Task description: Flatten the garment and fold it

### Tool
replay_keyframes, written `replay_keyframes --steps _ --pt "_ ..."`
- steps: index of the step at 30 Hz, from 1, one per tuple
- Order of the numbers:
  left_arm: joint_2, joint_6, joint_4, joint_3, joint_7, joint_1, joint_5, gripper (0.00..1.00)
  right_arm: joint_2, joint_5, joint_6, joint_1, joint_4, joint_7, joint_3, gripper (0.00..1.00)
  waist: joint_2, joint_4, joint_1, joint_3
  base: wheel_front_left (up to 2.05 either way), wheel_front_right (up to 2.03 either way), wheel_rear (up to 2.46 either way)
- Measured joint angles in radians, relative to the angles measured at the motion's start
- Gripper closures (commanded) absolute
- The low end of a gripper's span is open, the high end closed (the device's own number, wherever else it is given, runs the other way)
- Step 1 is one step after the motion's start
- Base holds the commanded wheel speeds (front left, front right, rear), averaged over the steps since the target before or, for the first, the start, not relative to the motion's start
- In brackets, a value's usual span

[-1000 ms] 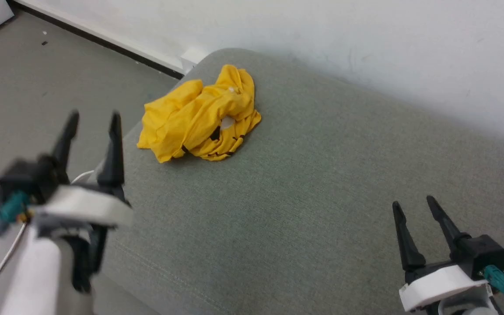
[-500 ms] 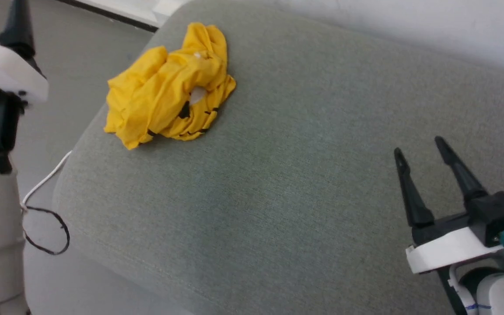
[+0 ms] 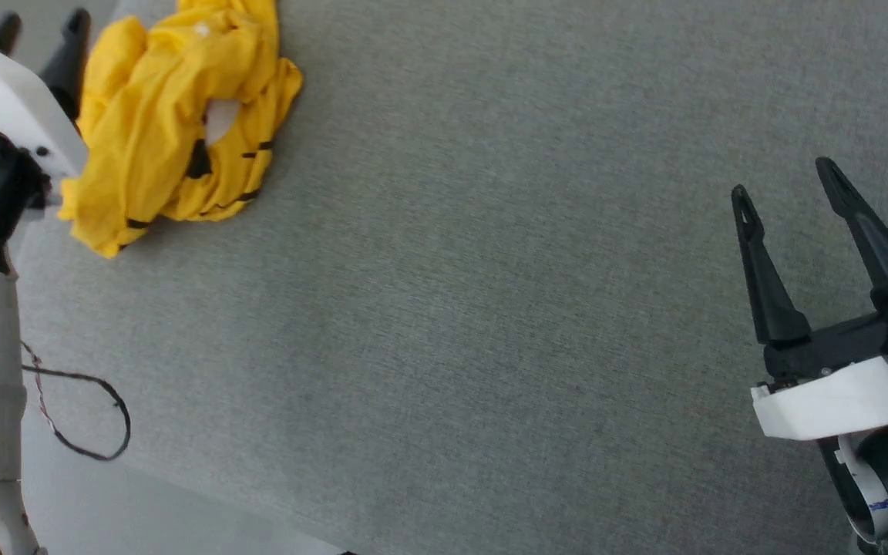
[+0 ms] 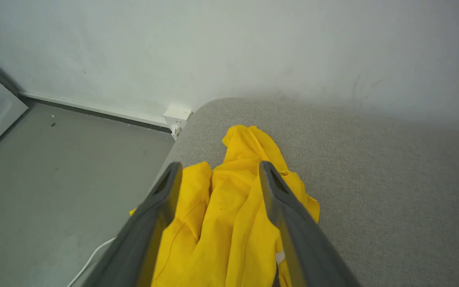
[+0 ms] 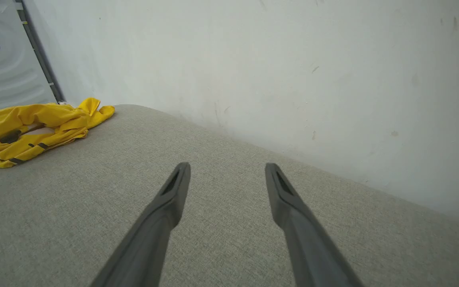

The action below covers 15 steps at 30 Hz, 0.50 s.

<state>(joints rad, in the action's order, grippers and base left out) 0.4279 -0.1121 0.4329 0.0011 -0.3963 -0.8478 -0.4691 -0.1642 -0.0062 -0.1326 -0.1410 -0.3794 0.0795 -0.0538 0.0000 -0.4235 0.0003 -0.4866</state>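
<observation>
Garment (image 3: 174,116) is seen bunched up in a bright yellow heap at the far left corner of the grey cushion (image 3: 490,308), right by the rounded edge, and it isn't flattened at all yet. A white patch and a few thin black stripe marks are shown among the folds in the head view; nothing more of the print can be made out.

Left gripper (image 3: 38,31) is held just beside the heap on its left side, with the fingers spread well apart and nothing pinched between them. In the left wrist view the yellow cloth is framed between the two fingers (image 4: 157,207), but whether the fabric is actually touched can't be told from there.

Right gripper (image 3: 787,181) is held well apart from the garment, over bare cushion at the lower right, and it's also wide open and empty. In its own wrist view the garment is seen far off at the left edge, lying low along the cushion.

A pale wall (image 4: 253,48) is seen behind the cushion, and grey floor (image 4: 54,159) to the left of it. A thin black cable (image 3: 127,424) hangs in a loop from the left arm, and a white cable (image 4: 90,258) is seen on the floor beside the cushion's left side.
</observation>
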Motion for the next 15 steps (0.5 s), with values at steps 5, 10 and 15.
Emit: replay_keyframes --steps 5,10,15 --pt "0.024 -0.003 0.076 -0.053 -0.055 0.001 0.016 0.0 -0.004 0.008 0.0 -0.013 -0.002 0.008 -0.004 0.0 0.0 0.039 0.0 -0.061 0.0 0.0 0.0" --pt "0.034 -0.001 0.155 -0.064 -0.085 0.001 0.023 0.0 -0.002 0.016 0.0 -0.026 -0.005 0.008 0.001 0.0 0.0 0.077 -0.0001 -0.105 0.0 0.0 0.0" --pt "0.044 -0.001 0.202 -0.078 -0.1 0.001 0.026 0.11 -0.002 0.019 0.0 -0.031 -0.002 0.008 0.002 0.0 0.0 0.106 -0.0002 -0.133 0.0 0.0 0.0"
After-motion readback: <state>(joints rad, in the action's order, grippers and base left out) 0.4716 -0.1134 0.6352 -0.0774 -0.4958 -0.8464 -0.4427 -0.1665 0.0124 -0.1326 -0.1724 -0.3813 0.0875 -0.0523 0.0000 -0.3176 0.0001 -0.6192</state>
